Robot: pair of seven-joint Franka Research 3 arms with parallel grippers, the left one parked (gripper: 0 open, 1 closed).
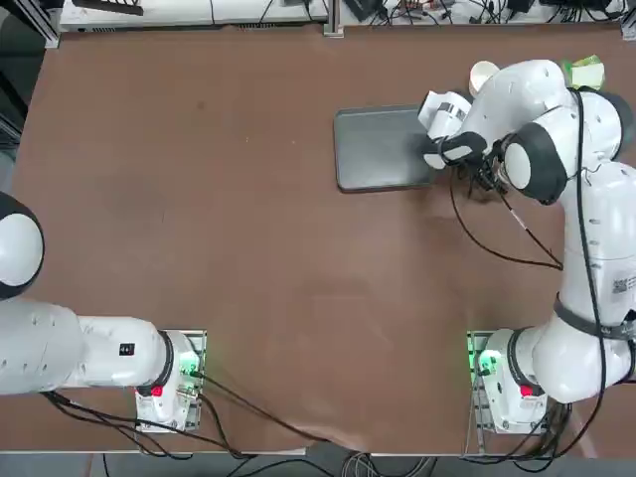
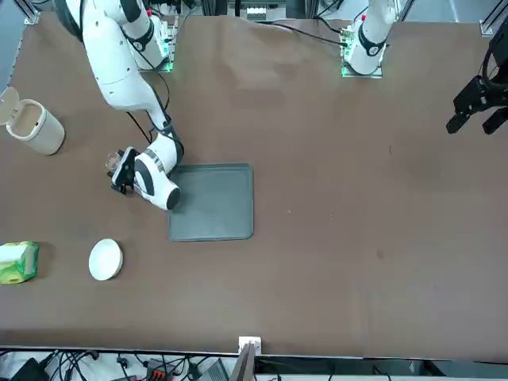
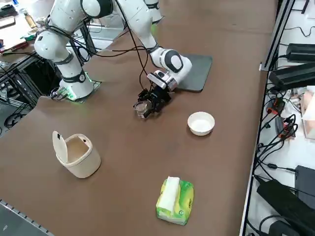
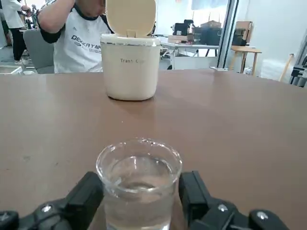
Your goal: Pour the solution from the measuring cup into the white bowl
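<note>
- Your right gripper (image 4: 139,201) sits low on the surface (image 4: 240,124), fingers (image 4: 84,199) bracketing the measuring cup (image 4: 139,184); whether they press the glass, I cannot tell.
- Lift before a firm clamp and the full cup may slip, spilling.
- The white bowl (image 3: 201,123) stands well apart; a tilted carry would slosh solution.

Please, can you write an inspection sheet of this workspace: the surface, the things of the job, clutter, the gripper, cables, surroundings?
Surface: brown table, no spills seen.
Job's things: measuring cup upright on the table, clear liquid inside; white bowl stands apart, looks empty.
Clutter: grey tray; lidded trash can, lid up; green tissue pack.
Gripper: right gripper low at the table, a finger on each side of the cup.
Cables: black cable along the right arm.
Surroundings: seated person beyond the table.
</note>
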